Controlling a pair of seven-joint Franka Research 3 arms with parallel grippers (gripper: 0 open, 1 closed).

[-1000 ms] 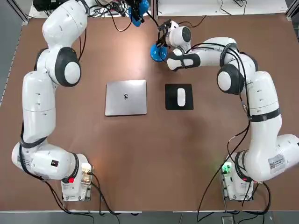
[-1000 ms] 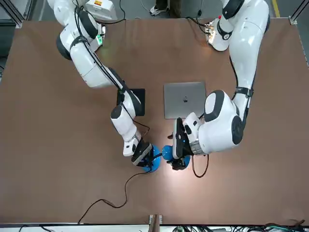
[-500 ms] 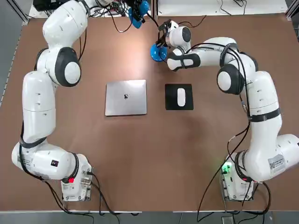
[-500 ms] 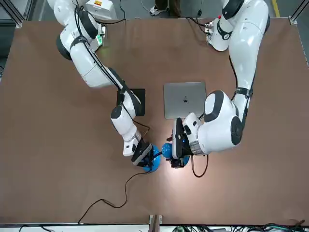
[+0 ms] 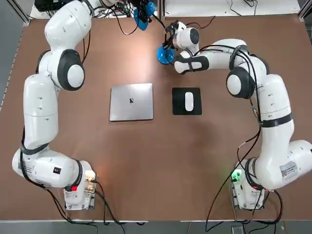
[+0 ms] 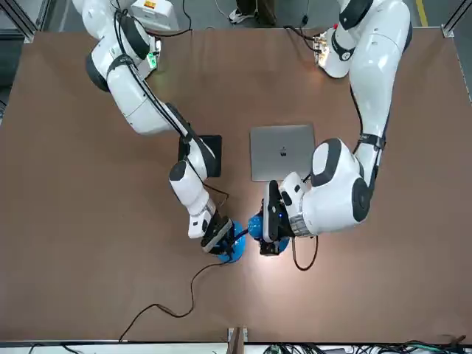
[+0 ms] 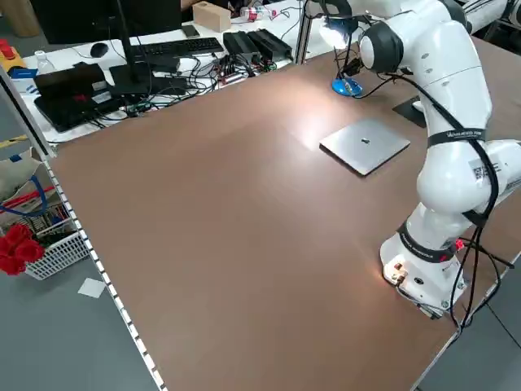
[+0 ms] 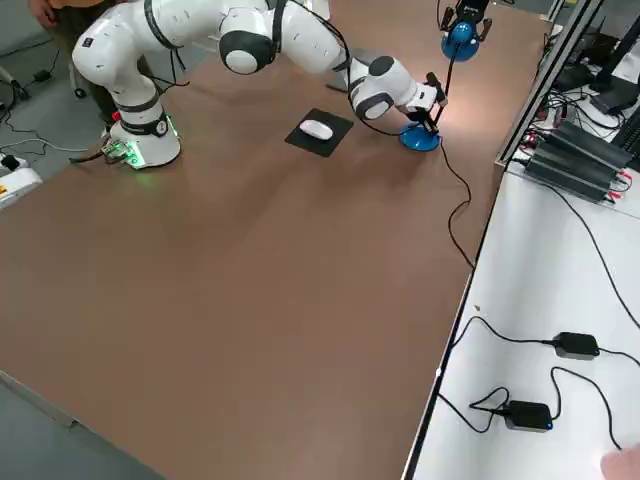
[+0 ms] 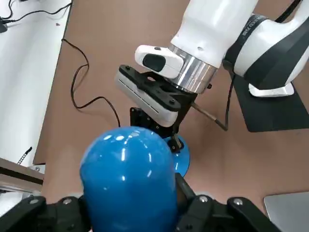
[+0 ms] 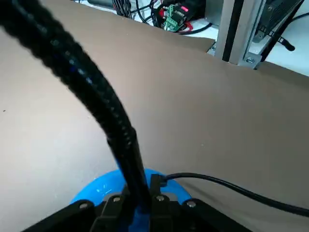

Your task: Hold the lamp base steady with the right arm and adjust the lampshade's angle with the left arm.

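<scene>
The lamp base [image 5: 164, 55] is a glossy blue disc near the table's far edge, also seen in the front view [image 6: 230, 251]. My right gripper [image 10: 140, 200] is shut on the foot of the black gooseneck [image 10: 96, 96], just above the base [image 10: 104, 191]. The gooseneck rises to the blue lampshade [image 5: 146, 9], which is lit and casts a bright patch on the table. My left gripper [image 9: 130, 210] is shut on the lampshade [image 9: 128, 169], with one finger on each side of it. From the front, that gripper [image 6: 270, 236] stands right beside the right gripper [image 6: 218, 240].
A closed grey laptop [image 5: 131, 101] and a black mousepad [image 5: 177, 101] with a white mouse [image 5: 188, 101] lie mid-table. The lamp's black cord [image 6: 171, 304] trails towards the far edge. An aluminium frame post [image 10: 236, 29] and cables stand just past that edge.
The left gripper's fingers have closed in onto the lampshade. Both arms have barely moved, and the right gripper keeps its hold at the base.
</scene>
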